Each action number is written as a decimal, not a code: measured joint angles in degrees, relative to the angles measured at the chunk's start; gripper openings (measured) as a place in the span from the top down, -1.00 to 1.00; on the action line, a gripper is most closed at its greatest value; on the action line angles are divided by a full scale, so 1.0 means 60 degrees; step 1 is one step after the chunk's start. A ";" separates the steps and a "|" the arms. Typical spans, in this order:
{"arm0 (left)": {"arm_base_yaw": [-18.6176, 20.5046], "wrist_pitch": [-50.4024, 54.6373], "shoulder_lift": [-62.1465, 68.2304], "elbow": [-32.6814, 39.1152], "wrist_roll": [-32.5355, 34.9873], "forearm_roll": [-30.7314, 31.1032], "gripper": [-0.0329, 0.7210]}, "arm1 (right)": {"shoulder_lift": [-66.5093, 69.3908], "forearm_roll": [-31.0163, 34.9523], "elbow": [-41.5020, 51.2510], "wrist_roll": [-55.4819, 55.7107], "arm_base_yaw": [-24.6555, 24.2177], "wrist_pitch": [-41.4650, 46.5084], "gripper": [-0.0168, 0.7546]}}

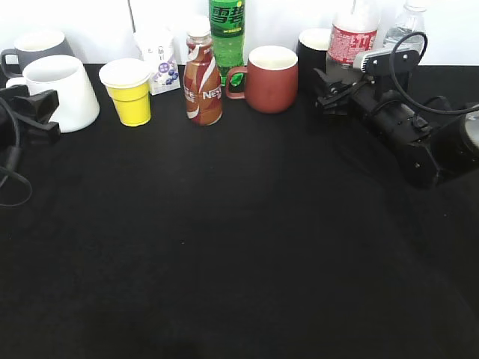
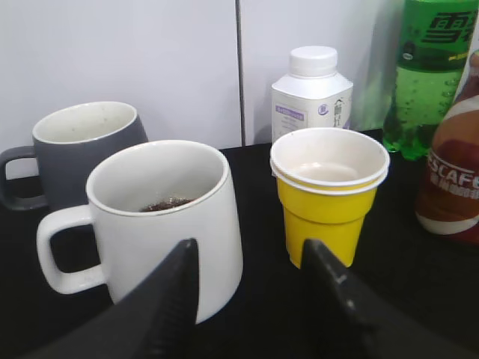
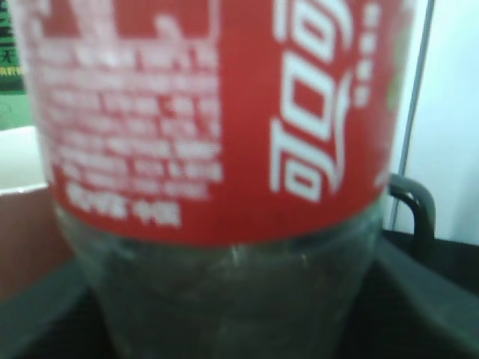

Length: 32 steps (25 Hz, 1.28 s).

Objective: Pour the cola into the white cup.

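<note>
The cola (image 1: 350,37) stands upright at the back right; its red label with white writing fills the right wrist view (image 3: 224,112), and the clear body below the label looks nearly empty. My right gripper (image 1: 333,86) has a dark jaw on each side of the bottle's lower body (image 3: 232,299). The white cup (image 1: 63,90) stands at the far left, handle to the left in the left wrist view (image 2: 165,217), with a little dark liquid at its bottom. My left gripper (image 1: 37,112) is open and empty just in front of the cup (image 2: 251,254).
Along the back stand a grey mug (image 1: 37,45), a yellow cup (image 1: 129,93), a small white carton (image 1: 159,60), a Nescafe bottle (image 1: 202,75), a green soda bottle (image 1: 227,30), a red-brown mug (image 1: 271,78), a black mug (image 1: 313,45) and a clear water bottle (image 1: 408,22).
</note>
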 joint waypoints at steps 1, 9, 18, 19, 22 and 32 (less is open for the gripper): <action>0.0000 0.0000 0.0000 0.0000 0.0000 0.0000 0.01 | -0.0033 0.0011 0.0042 0.0000 0.0000 0.0053 -0.67; 0.0000 0.0732 -0.0553 0.0000 0.0000 0.0101 0.01 | -0.2692 0.0494 0.2440 -0.0213 0.0000 0.1146 -0.67; 0.0000 1.4571 -0.4479 -0.2025 0.0000 0.0098 0.01 | -0.7450 0.0792 0.2257 0.0494 0.0495 1.6389 -0.55; 0.0000 1.5716 -0.4781 -0.2084 0.0000 0.0052 0.01 | -0.7606 0.0901 0.2112 0.0494 0.0521 1.7577 -0.54; 0.0000 1.7881 -0.5991 -0.2243 0.0000 -0.0231 0.01 | -0.8452 0.1005 0.1713 0.0494 0.0524 2.0327 -0.54; -0.0010 2.0035 -1.2231 -0.2272 0.0000 -0.1344 0.01 | -1.7514 0.1727 0.1704 0.0468 0.0524 2.1888 -0.54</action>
